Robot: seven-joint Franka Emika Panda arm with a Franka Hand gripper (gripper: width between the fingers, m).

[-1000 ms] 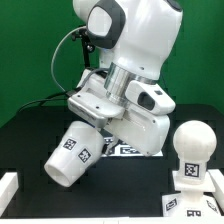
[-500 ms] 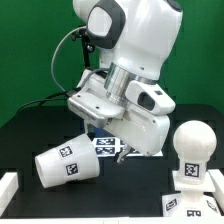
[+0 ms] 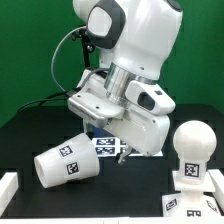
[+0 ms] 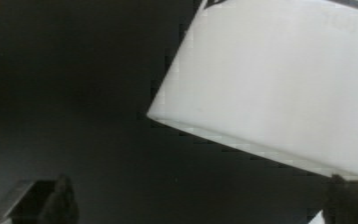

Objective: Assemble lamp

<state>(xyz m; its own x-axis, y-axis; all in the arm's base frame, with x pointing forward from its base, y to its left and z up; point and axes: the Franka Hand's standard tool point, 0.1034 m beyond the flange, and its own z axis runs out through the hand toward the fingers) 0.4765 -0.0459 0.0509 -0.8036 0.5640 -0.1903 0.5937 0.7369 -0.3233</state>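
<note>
Jaws spread wide beside the shade [image 3: 67, 165], which lies freed on its side on the counter [image 3: 30, 130], apart from the bulb [image 3: 191, 145].

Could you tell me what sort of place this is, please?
Probably a robot lab test bench: a green backdrop behind a black table, and tag-marked white lamp parts, a shade and bulb, beside the arm.

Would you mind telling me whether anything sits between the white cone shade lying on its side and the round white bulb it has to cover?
Nothing visible does. The white cone shade lies on the black table, with only bare tabletop between it and the round-headed bulb.
</note>
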